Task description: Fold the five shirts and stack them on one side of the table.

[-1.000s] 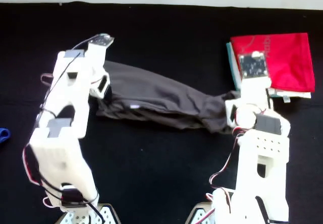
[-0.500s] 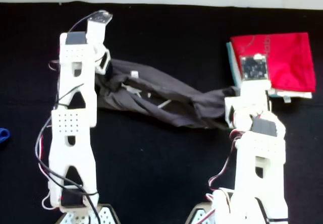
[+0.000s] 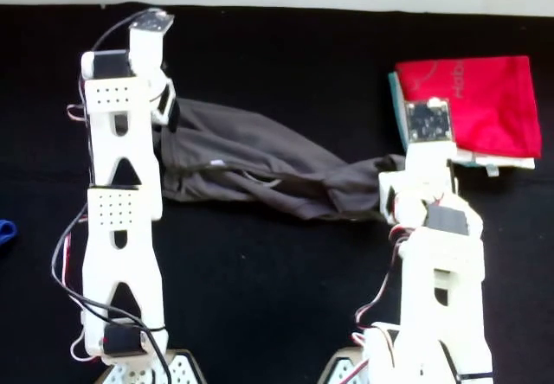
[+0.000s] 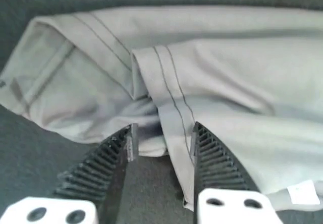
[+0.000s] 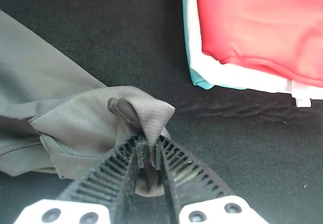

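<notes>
High view puts the grey shirt (image 3: 260, 163) across the middle of the bench (image 3: 277, 297), a long rumpled band running from one arm to the other and not yet folded into any tidy shape. At its near-right end the right end effector (image 5: 149, 143) is clamped on a bunched corner of the cloth, which puckers up between the closed jaws. At the other end the left end effector (image 4: 162, 133) stands with its jaws apart over a stitched hem (whether the pads touch the fabric I cannot tell).

Compared with half a second ago, the left arm has stretched further out and towards its own side, and the twisted, rucked cloth at that end now lies wider and smoother. The right arm has barely shifted. That reads as the shirt being drawn out flat, so the fold itself is probably still to come.

Beyond the right arm, at the far-right of the bench, sits the stack: a red shirt (image 3: 485, 99) on top, with a white layer (image 5: 237, 75) and a teal edge (image 5: 191, 42) showing beneath it, well apart from the grey one's main body.
</notes>
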You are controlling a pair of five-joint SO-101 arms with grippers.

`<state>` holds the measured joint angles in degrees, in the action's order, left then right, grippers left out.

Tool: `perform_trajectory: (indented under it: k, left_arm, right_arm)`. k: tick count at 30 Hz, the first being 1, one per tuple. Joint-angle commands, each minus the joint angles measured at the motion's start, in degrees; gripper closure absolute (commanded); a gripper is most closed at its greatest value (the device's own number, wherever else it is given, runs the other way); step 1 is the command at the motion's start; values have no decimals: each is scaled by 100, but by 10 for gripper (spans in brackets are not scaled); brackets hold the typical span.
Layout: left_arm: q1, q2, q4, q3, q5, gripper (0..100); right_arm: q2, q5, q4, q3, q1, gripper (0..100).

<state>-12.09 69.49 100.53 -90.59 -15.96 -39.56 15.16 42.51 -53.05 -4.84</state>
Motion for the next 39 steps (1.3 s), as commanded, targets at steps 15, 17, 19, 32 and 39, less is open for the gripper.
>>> perform_trajectory:
  k: [15, 17, 19, 32, 39]
  left_arm:
    - [163, -3837, -809, 5974, -123, 818]
    - [180, -3829, -1125, 6132, 167, 818]
    - [224, -3829, -1424, 6229, 299, 818]
    - [778, -3820, -2488, 7037, 334, 817]
    - [778, -3820, -2945, 7248, 334, 822]
  right_arm:
    - [-101, -26, -101, 40, 66, 992]
    - [-101, -26, -101, 40, 66, 992]
    - [-101, -26, -101, 31, 66, 992]
    - [-101, -18, -101, 31, 66, 992]
    - [-136, -18, -92, -13, 66, 992]
